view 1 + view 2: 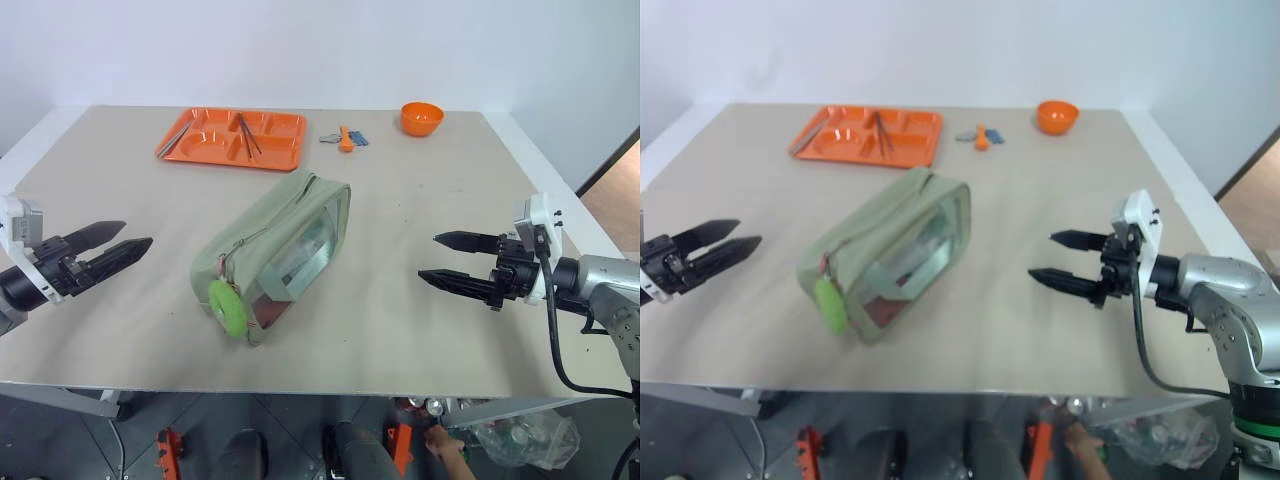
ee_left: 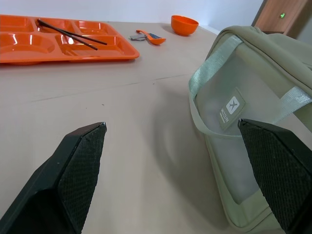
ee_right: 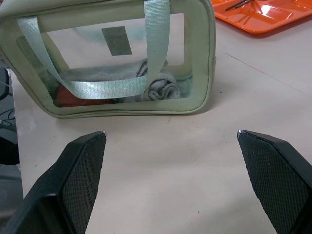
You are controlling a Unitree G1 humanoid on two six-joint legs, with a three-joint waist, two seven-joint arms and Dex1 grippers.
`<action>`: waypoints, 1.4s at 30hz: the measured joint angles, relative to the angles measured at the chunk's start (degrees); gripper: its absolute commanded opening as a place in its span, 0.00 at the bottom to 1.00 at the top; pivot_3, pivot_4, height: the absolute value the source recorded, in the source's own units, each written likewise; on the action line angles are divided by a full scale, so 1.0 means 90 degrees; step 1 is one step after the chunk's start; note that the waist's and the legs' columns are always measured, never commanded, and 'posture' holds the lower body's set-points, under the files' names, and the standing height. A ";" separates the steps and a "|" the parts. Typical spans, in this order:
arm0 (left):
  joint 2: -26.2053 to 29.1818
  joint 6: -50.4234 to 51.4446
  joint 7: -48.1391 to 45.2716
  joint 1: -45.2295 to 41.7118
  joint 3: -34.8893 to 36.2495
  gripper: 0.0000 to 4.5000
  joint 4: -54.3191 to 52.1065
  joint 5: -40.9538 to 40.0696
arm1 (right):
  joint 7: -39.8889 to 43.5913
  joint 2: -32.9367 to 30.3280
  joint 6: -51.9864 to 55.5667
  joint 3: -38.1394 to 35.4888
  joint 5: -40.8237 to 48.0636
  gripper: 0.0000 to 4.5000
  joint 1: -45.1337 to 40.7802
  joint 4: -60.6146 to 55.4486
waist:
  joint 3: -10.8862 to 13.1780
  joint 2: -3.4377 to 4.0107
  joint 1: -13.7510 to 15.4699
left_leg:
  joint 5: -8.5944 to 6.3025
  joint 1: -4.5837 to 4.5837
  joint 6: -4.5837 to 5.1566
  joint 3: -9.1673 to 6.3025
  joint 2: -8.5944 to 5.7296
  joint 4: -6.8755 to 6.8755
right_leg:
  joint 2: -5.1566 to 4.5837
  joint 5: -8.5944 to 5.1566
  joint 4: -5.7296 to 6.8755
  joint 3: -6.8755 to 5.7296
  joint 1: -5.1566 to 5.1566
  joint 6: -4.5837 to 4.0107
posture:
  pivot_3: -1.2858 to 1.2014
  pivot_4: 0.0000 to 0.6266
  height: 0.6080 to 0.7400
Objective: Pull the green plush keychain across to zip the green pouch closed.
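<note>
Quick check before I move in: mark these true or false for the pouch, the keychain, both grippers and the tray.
1. The green plush keychain hangs at the near end of the green pouch. True.
2. The left gripper grips the keychain. False: it is open, apart from the pouch.
3. The right gripper is open and holds nothing. True.
4. The orange tray is bare. False: chopsticks lie in it.

Beige desk [image 1: 120, 330] carries: green pouch [image 1: 275, 250] mid-desk, orange tray [image 1: 232, 138] far left, orange bowl [image 1: 421, 118] far right, small utensils [image 1: 345, 138] between them.
</note>
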 measured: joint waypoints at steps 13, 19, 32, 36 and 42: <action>0.0322 0.0177 -0.0507 -0.1289 -0.0473 1.00 -0.0194 -0.0314 | 0.1178 -0.0523 -0.0936 0.1369 -0.0950 0.99 -0.2327 0.0419 | 0.0009 0.0002 -0.0011 | 0.0001 -0.0033 0.0000 0.0012 0.0013 0.0028 | 0.0024 0.0026 0.0007 0.0006 -0.0040 -0.0008 | 0.52 0.24 1.00; 0.0703 0.0223 -0.1262 -0.2488 -0.1122 1.00 -0.0239 -0.0412 | 0.2370 0.0096 -0.2158 0.2734 -0.1982 0.99 -0.4497 0.1164 | 0.0007 0.0000 -0.0100 | 0.0000 -0.0030 -0.0001 0.0019 0.0042 0.0036 | 0.0060 0.0034 0.0007 0.0013 -0.0040 -0.0023 | 0.52 0.24 1.00; 0.0638 0.0299 -0.1449 -0.2878 -0.1407 1.00 -0.0155 -0.0455 | 0.2665 0.2249 -0.5362 0.4559 -0.4442 0.99 -0.6075 0.4017 | 0.0008 0.0001 -0.0153 | 0.0000 -0.0048 -0.0001 0.0014 0.0075 0.0069 | 0.0096 0.0038 0.0062 0.0015 -0.0074 -0.0058 | 0.52 0.24 1.00; 0.0639 0.0307 -0.1345 -0.2544 -0.1251 1.00 -0.0163 -0.0461 | 0.2880 0.2449 -0.5786 0.4577 -0.4575 0.99 -0.6315 0.4433 | 0.0008 0.0001 -0.0155 | 0.0000 -0.0047 -0.0001 0.0014 0.0079 0.0069 | 0.0096 0.0040 0.0062 0.0014 -0.0073 -0.0062 | 0.52 0.24 1.00; 0.0621 0.0383 -0.1197 -0.2249 -0.1120 1.00 -0.0181 -0.0525 | 0.2948 0.2750 -0.6265 0.4618 -0.4818 0.99 -0.6461 0.4952 | 0.0008 0.0001 -0.0152 | 0.0002 -0.0044 -0.0005 0.0009 0.0081 0.0069 | 0.0098 0.0045 0.0065 0.0010 -0.0072 -0.0072 | 0.52 0.24 1.00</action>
